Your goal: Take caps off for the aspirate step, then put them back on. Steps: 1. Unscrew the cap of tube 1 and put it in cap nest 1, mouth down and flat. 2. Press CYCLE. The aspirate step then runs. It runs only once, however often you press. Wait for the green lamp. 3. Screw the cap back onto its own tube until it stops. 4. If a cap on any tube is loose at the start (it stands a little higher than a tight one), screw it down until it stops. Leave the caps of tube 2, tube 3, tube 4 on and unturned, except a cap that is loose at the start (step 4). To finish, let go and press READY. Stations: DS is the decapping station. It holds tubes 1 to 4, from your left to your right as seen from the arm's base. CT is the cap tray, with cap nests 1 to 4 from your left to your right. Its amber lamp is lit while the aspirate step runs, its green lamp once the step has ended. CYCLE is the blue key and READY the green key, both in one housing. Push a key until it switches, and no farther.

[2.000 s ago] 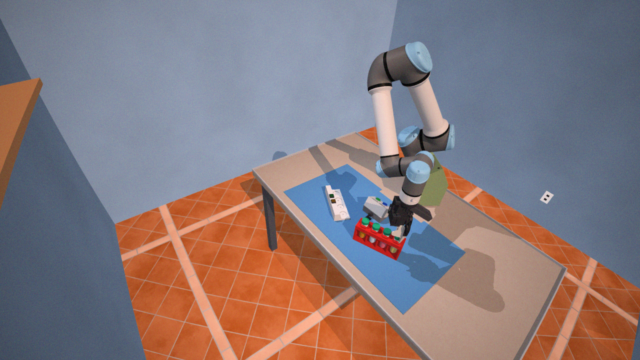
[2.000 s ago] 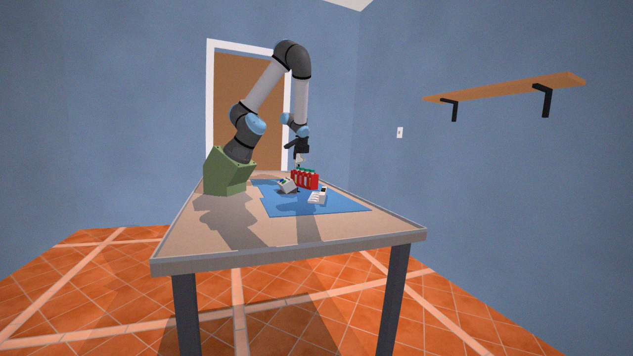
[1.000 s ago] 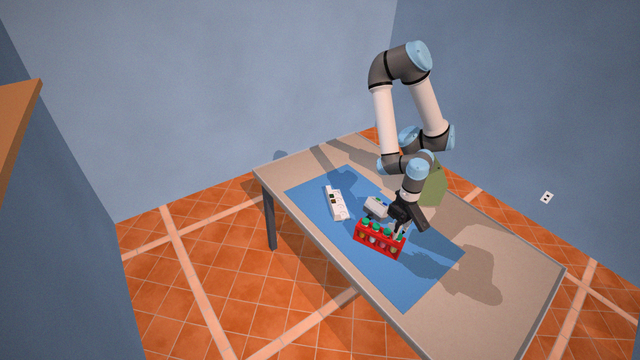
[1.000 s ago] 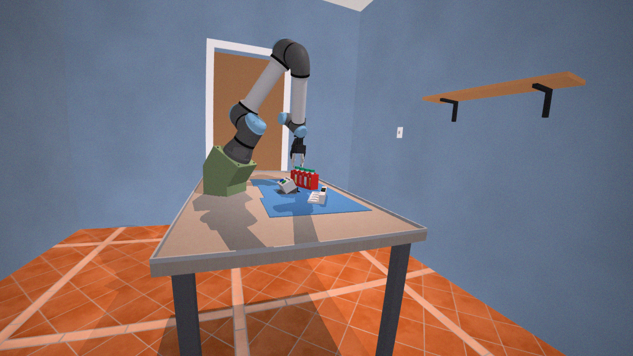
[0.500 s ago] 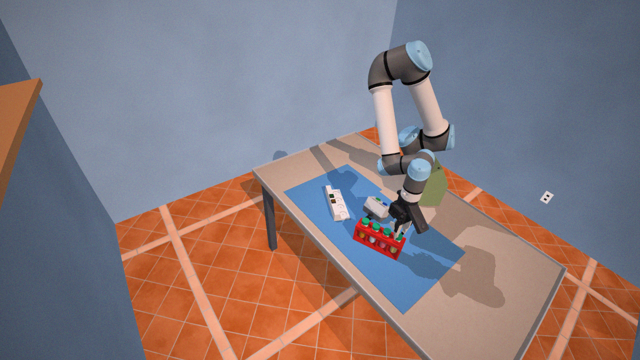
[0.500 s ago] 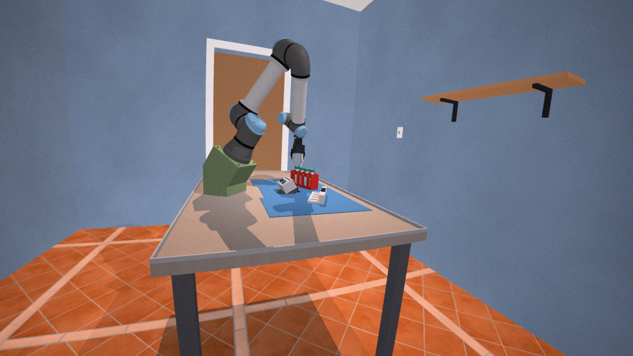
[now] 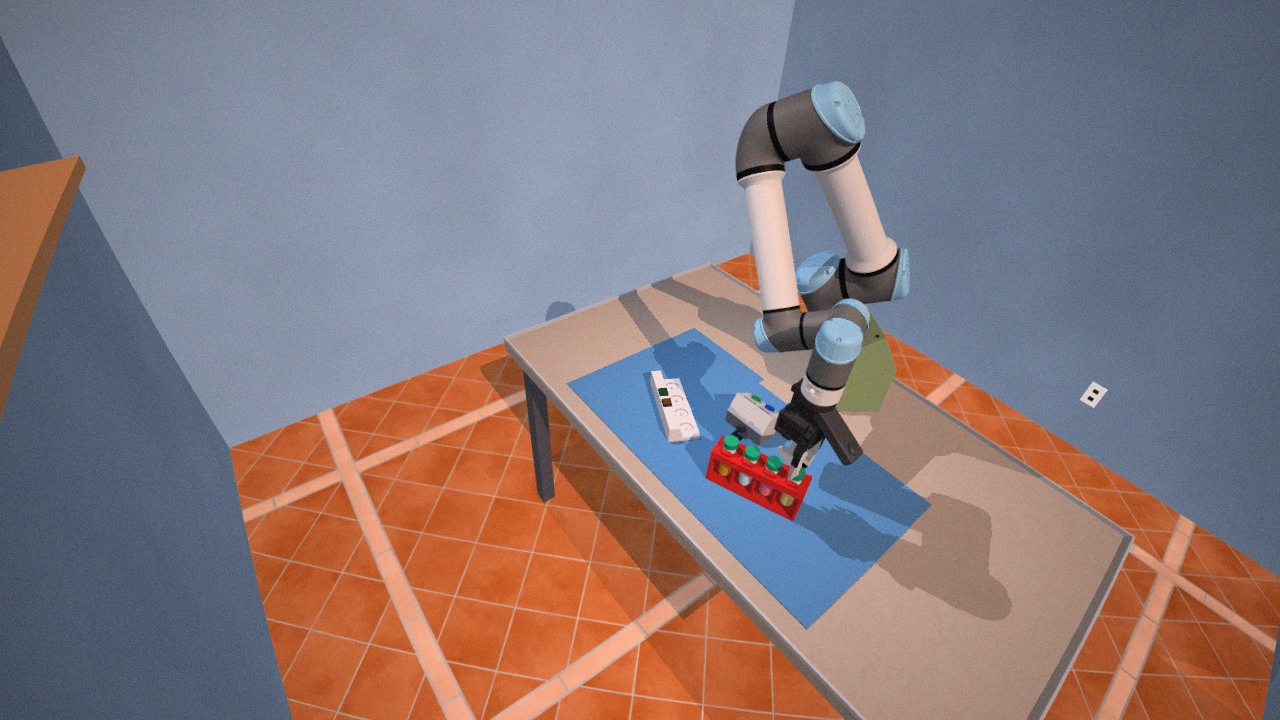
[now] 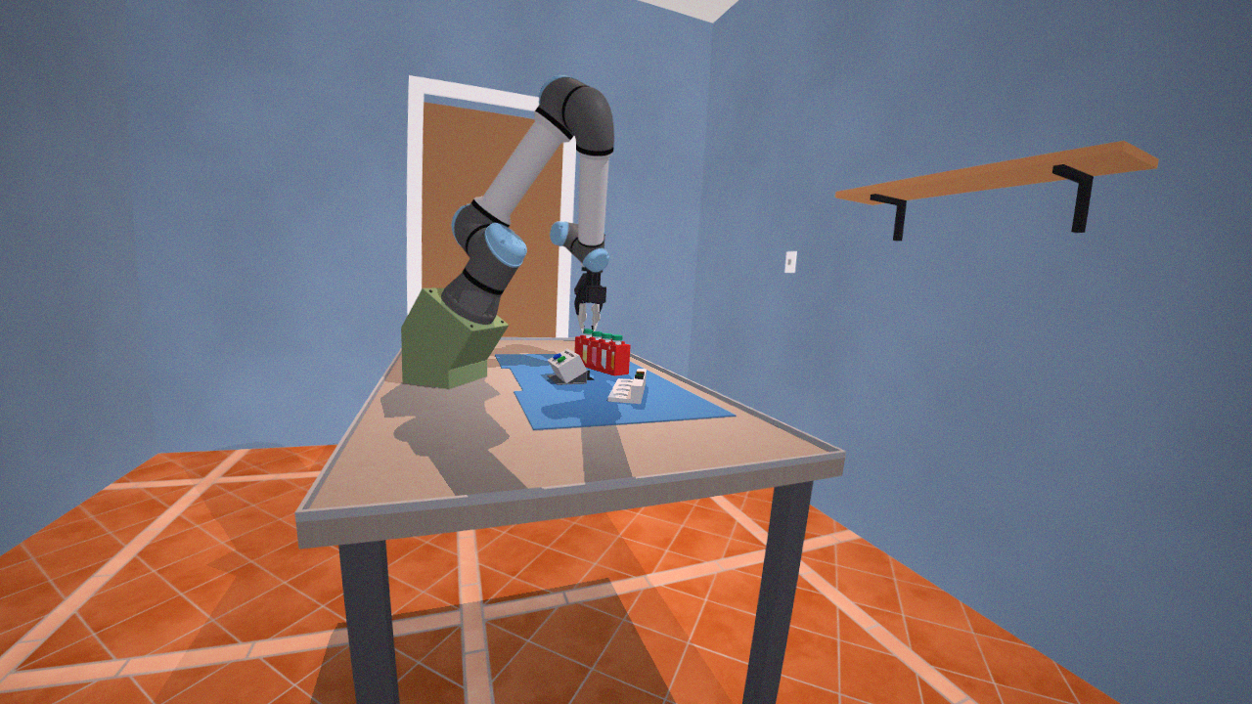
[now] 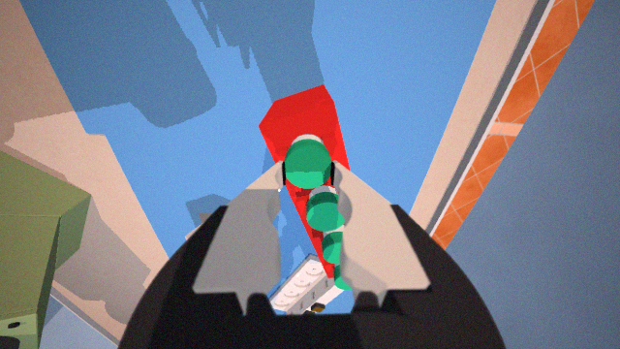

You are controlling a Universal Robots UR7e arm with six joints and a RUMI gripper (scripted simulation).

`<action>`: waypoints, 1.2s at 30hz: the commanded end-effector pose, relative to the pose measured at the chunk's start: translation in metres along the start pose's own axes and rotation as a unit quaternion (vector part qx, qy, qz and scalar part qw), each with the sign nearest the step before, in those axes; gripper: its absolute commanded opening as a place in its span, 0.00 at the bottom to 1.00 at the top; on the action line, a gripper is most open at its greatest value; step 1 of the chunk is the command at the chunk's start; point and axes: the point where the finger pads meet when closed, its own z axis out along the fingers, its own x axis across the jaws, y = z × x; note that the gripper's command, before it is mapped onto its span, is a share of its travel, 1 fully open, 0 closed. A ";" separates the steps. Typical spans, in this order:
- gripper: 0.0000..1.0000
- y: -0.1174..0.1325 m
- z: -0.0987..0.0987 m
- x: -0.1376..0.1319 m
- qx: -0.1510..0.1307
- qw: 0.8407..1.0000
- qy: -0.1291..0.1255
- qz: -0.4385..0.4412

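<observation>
Cap 1 [image 7: 801,474] [image 8: 588,332] [image 9: 308,162] sits directly between your gripper's [image 7: 795,471] [image 8: 590,329] [image 9: 308,173] fingertips, clamped; you'd likely unscrew about its upright axis.

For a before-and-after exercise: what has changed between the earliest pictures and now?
The tool has turned clockwise in the top view, and its fingers have closed from a wider stance a second ago, taking hold of tube 1's cap. The rack and tray stayed put.
</observation>
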 end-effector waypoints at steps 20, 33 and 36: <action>0.00 0.000 -0.001 0.000 0.004 0.915 0.003 -0.404; 0.35 0.000 -0.001 0.000 0.004 0.915 0.003 -0.404; 0.35 0.000 -0.001 0.000 0.004 0.915 0.003 -0.404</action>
